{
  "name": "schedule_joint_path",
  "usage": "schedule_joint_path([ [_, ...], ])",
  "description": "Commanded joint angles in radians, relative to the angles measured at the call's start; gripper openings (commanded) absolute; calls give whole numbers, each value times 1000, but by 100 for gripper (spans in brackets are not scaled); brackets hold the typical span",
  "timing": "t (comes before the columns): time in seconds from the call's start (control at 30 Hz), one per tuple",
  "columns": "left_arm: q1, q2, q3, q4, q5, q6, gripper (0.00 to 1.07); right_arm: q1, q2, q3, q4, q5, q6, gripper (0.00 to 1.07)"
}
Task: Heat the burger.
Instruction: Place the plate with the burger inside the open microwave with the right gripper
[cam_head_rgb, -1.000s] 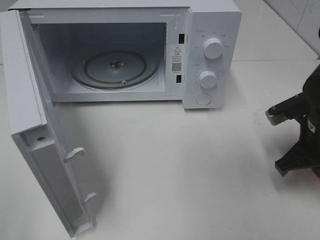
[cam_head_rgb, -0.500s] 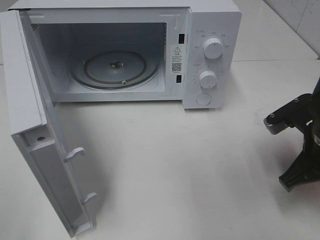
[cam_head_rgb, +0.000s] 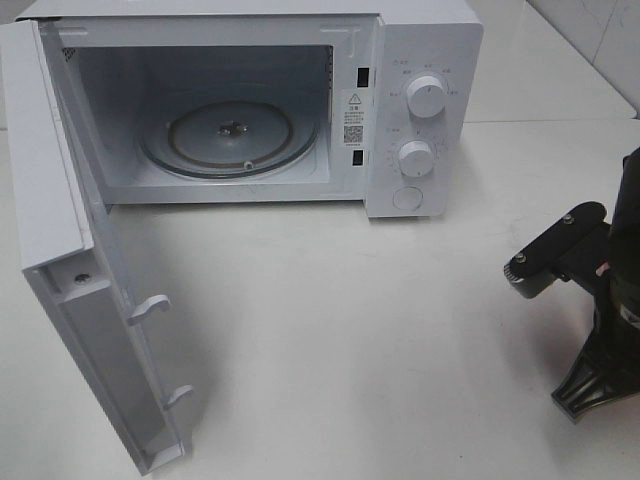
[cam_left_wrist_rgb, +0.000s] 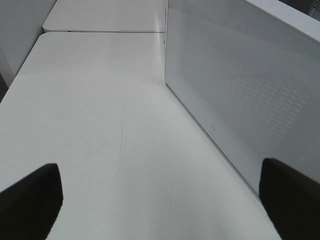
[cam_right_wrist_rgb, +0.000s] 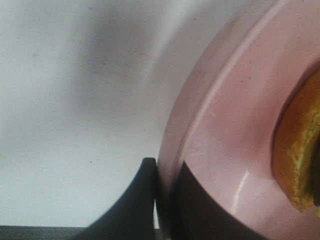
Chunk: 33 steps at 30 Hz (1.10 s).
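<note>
Hand (cam_right_wrist_rgb: 162, 170) nearer; one burger (cam_right_wrist_rgb: 297, 160), one plate (cam_right_wrist_rgb: 225, 125).

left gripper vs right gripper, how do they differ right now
The left gripper is wide open with nothing between its fingers; the right gripper is shut on the pink plate at its rim. The left gripper faces bare table beside the microwave; the right gripper faces the plate with the burger. Both have dark fingers.
</note>
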Motion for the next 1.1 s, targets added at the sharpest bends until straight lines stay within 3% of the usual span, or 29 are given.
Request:
schedule_joint_path([
  [0.03, 3, -19, 2, -3, -15, 0, 100, 80, -11, 3, -33, 62, 16, 0],
  [0.43, 3, -19, 2, -3, -15, 0, 100, 295, -11, 3, -31, 112, 61, 0],
  [0.53, 3, -19, 2, -3, -15, 0, 100, 309, -11, 3, -31, 113, 61, 0],
  [0.7, 3, -19, 2, -3, -15, 0, 100, 431, -11, 3, -32, 131, 59, 0],
  [0.8, 3, -19, 2, -3, -15, 0, 100, 454, -11, 3, -32, 132, 56, 0],
  [0.9, 3, -19, 2, -3, -15, 0, 100, 571, -11, 3, -41, 132, 48, 0],
  [1.1, 3, -19, 2, -3, -15, 0, 100, 655, -11, 3, -41, 132, 16, 0],
])
